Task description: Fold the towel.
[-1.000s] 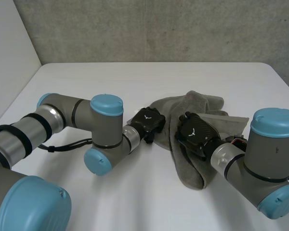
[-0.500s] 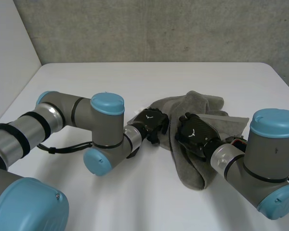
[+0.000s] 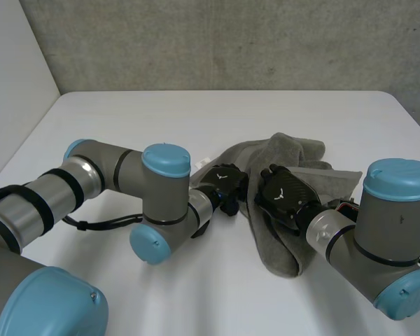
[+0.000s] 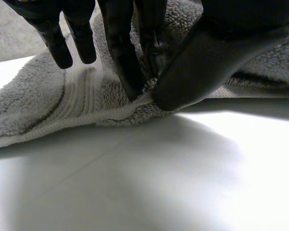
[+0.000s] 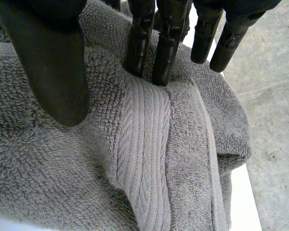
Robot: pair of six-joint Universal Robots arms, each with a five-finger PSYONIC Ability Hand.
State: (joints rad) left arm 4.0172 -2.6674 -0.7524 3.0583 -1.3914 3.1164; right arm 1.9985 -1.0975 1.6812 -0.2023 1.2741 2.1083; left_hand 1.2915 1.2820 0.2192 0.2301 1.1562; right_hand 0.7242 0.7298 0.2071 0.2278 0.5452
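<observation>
Looking down on a grey towel (image 3: 294, 150), crumpled in a heap on the white table (image 3: 217, 119), right of the middle. Bunched high on the far side, with a narrow tail trailing back toward the robot beneath the right arm. Flat and hemmed along its left edge, touching the table there.

Grasping that hemmed left edge: left hand (image 3: 227, 183), thumb closed against one finger on the rim of the cloth, just above the tabletop. Remaining fingers (image 4: 55, 41) straight, hanging clear over the towel's ribbed band.

Resting on top of the heap, near its middle: right hand (image 3: 283, 192). Thumb pressed into the pile on one side, two fingers (image 5: 137, 48) dug into a fold on the other, wide apart and not gripping the cloth between them. Other fingers held straight, off the cloth.

Both hands close together, with a strip of towel between them.
</observation>
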